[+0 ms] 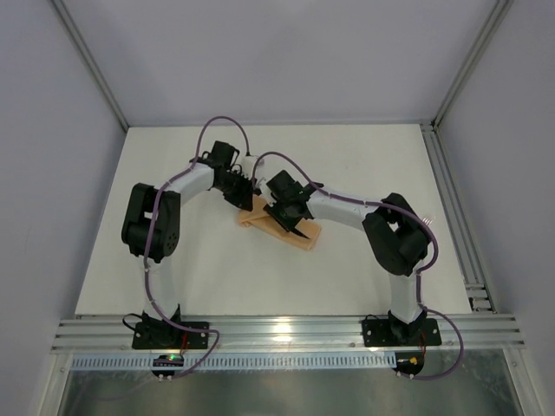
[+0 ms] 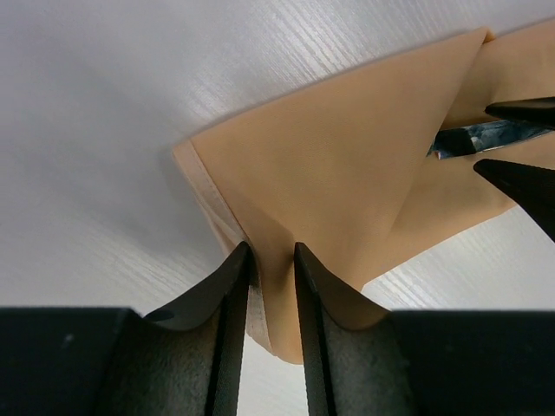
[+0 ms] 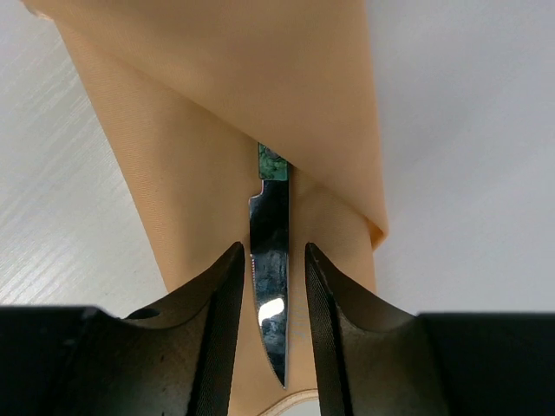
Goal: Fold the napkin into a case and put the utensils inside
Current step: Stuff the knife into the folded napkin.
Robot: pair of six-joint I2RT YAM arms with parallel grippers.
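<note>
The tips of the left claw stand apart over the napkin; the right claw, spread, seemingly clears the knife.

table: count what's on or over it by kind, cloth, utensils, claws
peach cloth case: 1
knife: 1
claws: 2 (left claw, right claw)
total: 4

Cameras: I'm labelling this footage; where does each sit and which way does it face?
Top external: above and behind, looking down on the table; both arms show.
Left wrist: looks past the left gripper at the napkin below it.
Right wrist: looks past the right gripper at the knife between its fingers.
Wrist views share napkin and knife.
</note>
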